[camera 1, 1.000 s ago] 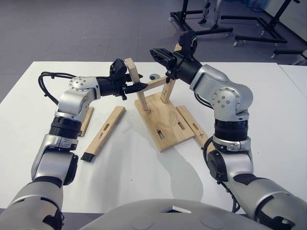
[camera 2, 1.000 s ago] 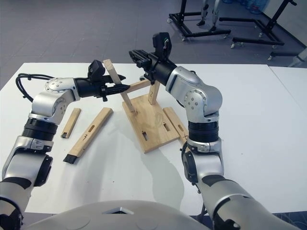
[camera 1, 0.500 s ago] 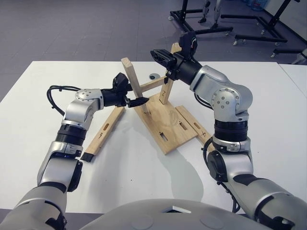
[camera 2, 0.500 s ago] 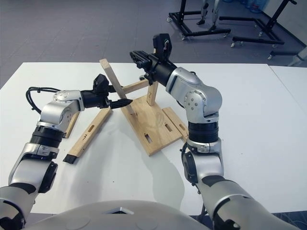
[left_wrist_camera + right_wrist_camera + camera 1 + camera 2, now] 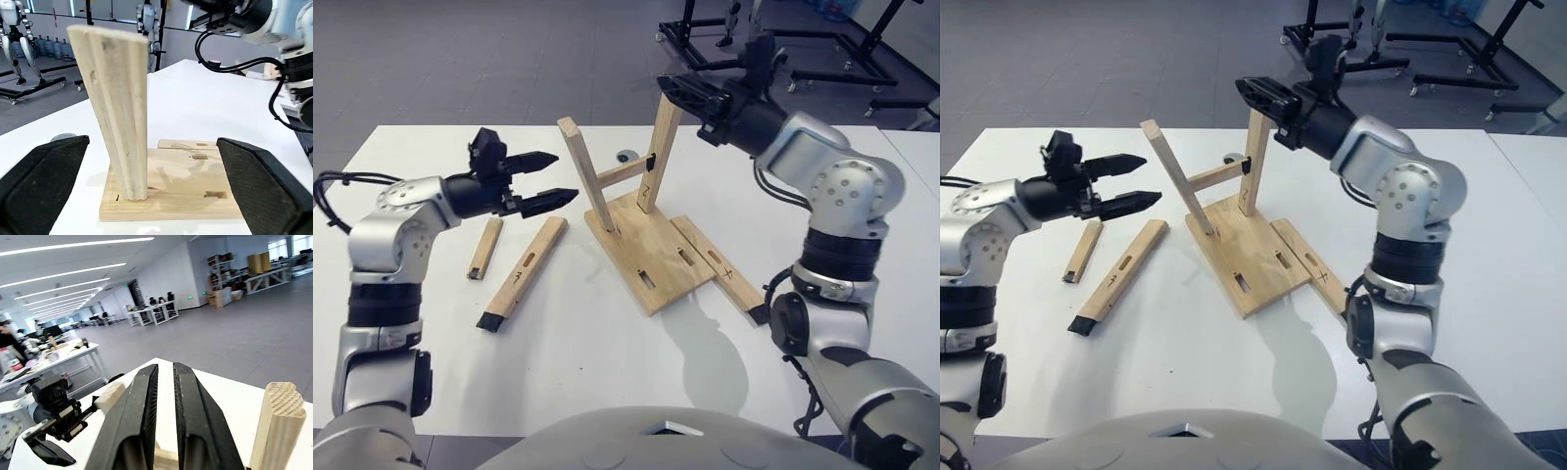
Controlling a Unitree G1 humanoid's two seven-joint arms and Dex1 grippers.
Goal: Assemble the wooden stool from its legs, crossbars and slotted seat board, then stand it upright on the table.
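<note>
The light wooden slotted seat board (image 5: 658,257) lay flat near the middle of the white worktop (image 5: 607,372). Two pale wooden legs stood in it, joined by a short wooden crossbar (image 5: 625,173). The leg nearer the left edge (image 5: 589,176) leaned outward. The other leg (image 5: 658,157) stood closer to upright. Neither gripper held any of it.

The left gripper (image 5: 568,173) hung released, its black fingers spread wide, aimed at the leaning leg from the left-edge side and a little apart from it. The right gripper (image 5: 664,84) was clenched on nothing, its fingers nearly together, hovering just beside the top of the straighter leg.

The main risk looked to be the unsupported frame:
- The leaning leg seemed only loosely seated. A sideways push from the open left gripper could lever it out of its slot and pull the crossbar with it.
- A brush from the closed right gripper could likewise tip the leg it hovered beside, or skid the whole board.

Three parts still lay loose:
- a long slotted wooden leg with a black foot (image 5: 524,269), towards the left edge;
- a short wooden bar (image 5: 484,247) beside that leg;
- a second long wooden leg (image 5: 720,266), just beside the board on its right-edge side.

A shifting board might knock that second leg, and fitting it would probably strain the two standing joints.
</note>
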